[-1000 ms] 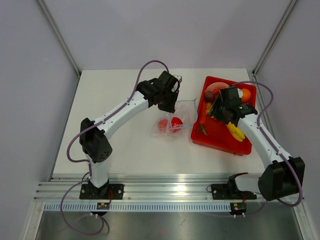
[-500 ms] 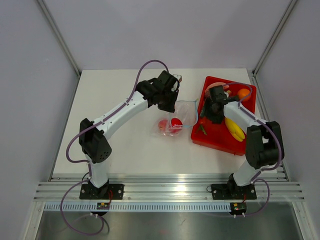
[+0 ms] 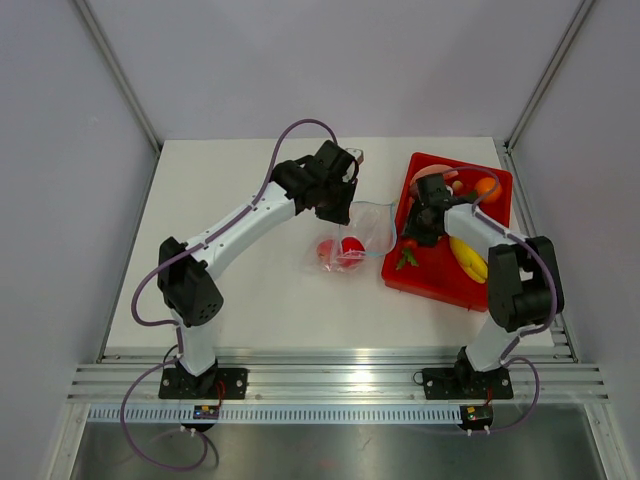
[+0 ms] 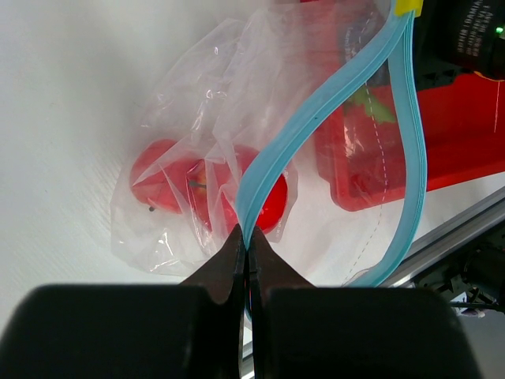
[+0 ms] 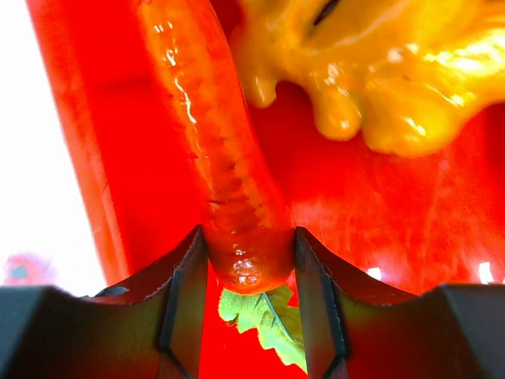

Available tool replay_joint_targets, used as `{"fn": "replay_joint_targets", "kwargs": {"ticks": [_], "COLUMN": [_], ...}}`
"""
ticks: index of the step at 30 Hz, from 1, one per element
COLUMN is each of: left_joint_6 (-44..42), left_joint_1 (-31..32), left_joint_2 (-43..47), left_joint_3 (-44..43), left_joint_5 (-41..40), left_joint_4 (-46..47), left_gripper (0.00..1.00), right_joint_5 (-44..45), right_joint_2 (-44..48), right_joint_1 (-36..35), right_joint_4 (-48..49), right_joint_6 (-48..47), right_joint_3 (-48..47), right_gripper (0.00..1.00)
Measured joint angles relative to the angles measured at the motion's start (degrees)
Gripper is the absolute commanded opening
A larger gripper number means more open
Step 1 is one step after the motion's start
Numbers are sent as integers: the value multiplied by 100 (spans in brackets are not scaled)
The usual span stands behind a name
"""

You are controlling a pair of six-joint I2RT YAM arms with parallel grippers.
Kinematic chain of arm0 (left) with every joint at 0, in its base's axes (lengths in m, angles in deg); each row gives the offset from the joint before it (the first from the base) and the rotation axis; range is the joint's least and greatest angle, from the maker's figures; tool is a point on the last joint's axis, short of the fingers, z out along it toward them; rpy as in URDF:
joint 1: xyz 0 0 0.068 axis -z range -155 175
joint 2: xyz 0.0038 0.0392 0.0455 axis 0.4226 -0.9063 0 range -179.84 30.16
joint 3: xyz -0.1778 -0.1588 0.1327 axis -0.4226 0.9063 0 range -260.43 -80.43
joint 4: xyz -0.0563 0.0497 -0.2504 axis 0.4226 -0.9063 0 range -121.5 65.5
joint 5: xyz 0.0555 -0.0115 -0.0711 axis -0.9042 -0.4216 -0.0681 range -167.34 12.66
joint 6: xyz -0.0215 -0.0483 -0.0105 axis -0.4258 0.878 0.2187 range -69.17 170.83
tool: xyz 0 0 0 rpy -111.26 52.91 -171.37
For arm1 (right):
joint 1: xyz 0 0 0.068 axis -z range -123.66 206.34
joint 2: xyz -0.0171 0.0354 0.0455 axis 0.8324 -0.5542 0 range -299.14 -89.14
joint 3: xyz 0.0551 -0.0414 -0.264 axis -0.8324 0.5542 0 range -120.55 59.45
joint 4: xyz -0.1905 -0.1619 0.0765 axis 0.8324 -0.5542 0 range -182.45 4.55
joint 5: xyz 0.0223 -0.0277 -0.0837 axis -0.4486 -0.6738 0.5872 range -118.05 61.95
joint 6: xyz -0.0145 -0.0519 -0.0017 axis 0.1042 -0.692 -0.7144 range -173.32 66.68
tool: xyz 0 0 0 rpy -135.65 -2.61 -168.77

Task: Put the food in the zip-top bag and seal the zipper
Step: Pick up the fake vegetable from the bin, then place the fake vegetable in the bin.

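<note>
The clear zip-top bag [image 3: 366, 224] lies on the white table beside the red tray [image 3: 440, 278], with two red toy fruits [image 3: 340, 248] inside. In the left wrist view, my left gripper [image 4: 247, 237] is shut on the light blue zipper strip [image 4: 316, 118], which holds the bag's mouth up and open; the fruits [image 4: 162, 172] show through the plastic. In the top view the left gripper [image 3: 346, 202] is at the bag's far edge. My right gripper [image 5: 248, 260] is down in the tray, its jaws pressed on both sides of an orange carrot [image 5: 221, 158] with green leaves [image 5: 260, 316].
The tray [image 5: 363, 205] also holds a yellow banana [image 3: 468, 260], an orange ball [image 3: 488, 186] and other toy food at its far end. A yellow lumpy toy [image 5: 379, 71] lies just past the carrot. The tray's left wall stands between the carrot and the bag.
My right gripper shifted a little over the tray's left side and came down over the carrot. The left gripper and the bag have stayed put.
</note>
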Motion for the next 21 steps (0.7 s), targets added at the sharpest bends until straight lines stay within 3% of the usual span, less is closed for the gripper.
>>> {"fn": "replay_joint_targets", "kwargs": {"ticks": [13, 21], "left_joint_6": [2, 7], "left_joint_1": [-7, -11], "left_joint_2": [-94, -98], "left_joint_3": [-170, -214], "left_joint_5": [35, 46], "left_joint_4": [2, 2], "left_gripper": [0, 0], "right_joint_5": [46, -138], "right_joint_2": [2876, 3936], "right_joint_1": [13, -15], "right_joint_4": [-782, -1082], "right_joint_6": [-85, 232], "right_joint_3": [247, 0], "right_gripper": [21, 18]}}
